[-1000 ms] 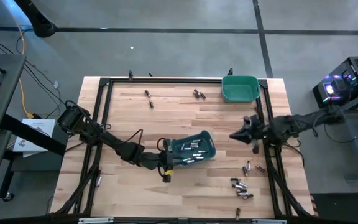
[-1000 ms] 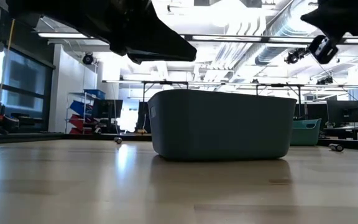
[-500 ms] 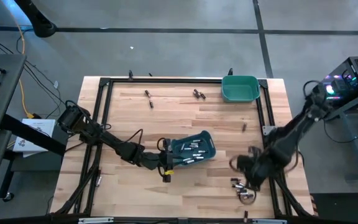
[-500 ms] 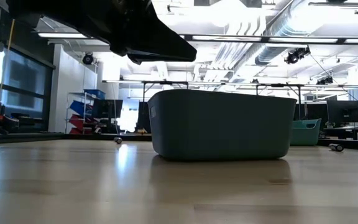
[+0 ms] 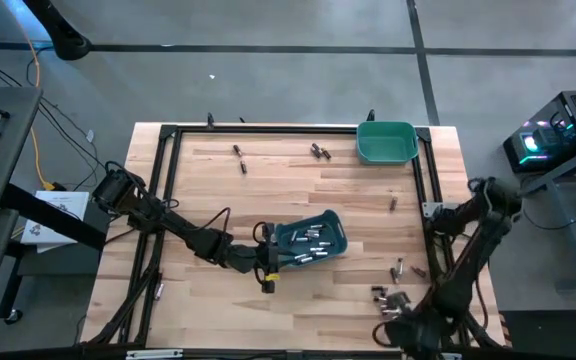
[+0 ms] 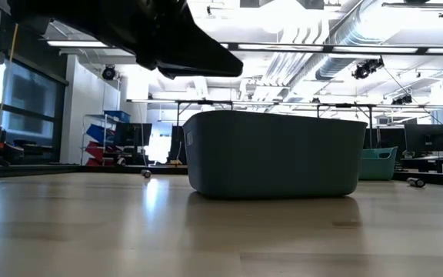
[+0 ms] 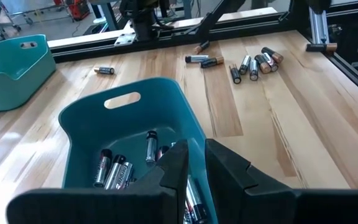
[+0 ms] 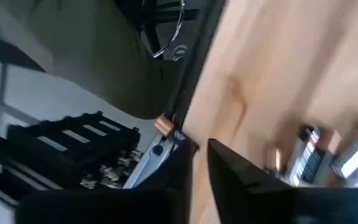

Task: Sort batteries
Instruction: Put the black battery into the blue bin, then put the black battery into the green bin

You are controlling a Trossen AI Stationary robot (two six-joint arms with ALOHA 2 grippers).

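A teal bin sits at the middle of the table in the high view, slightly turned, and holds a heap of batteries, silvery and dark, lying on their sides at mixed angles. In the left wrist view the same bin shows a slot handle in its far wall, and the cells inside mostly point lengthwise toward that wall. The left gripper is at the bin's lower left rim, its fingers pinched on the near wall of the bin with only a thin gap between them.

A second teal bin stands at the upper right of the table; nothing can be made out inside it.

Loose batteries lie in a cluster at the lower right of the high view, fanned in different directions. A pair lies top centre and two more to its left, long axes roughly up-down in the frame. One lone cell lies right of the middle bin.

The right gripper is low at the bottom right edge of the table, just below the cluster; whether its fingers are open or closed cannot be told. Blurred cells show past it in the right wrist view.
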